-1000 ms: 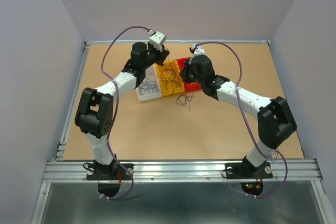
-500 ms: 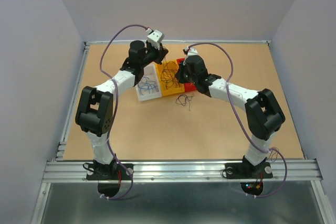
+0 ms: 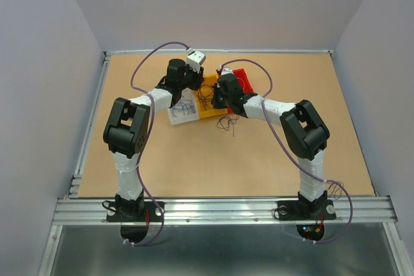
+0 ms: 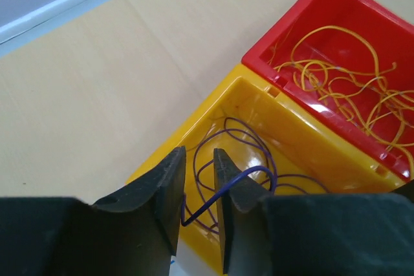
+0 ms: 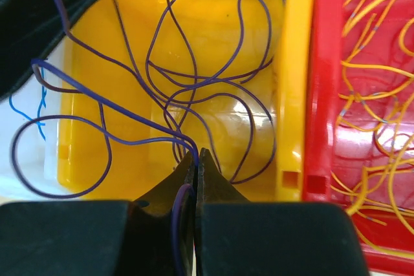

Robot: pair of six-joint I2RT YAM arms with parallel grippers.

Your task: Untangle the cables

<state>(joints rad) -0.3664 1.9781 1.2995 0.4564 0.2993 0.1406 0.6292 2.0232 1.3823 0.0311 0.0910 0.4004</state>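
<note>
The right gripper (image 5: 197, 158) is clamped shut on a purple cable (image 5: 116, 106) whose loop is draped past the yellow bin (image 5: 294, 63) rim at eight o'clock, over the white bin (image 5: 32, 153). The left gripper (image 4: 198, 163) is parted, a strand (image 4: 226, 189) lying loose between its jaws. If pulled, the tangle (image 5: 207, 88) at twelve o'clock could be dragged out, or the loop dropped among blue cables (image 5: 26, 111).

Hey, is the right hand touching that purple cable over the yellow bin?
Touching. The right wrist view shows the right hand shut on a purple cable, which runs out from its tips over the yellow bin.
</note>
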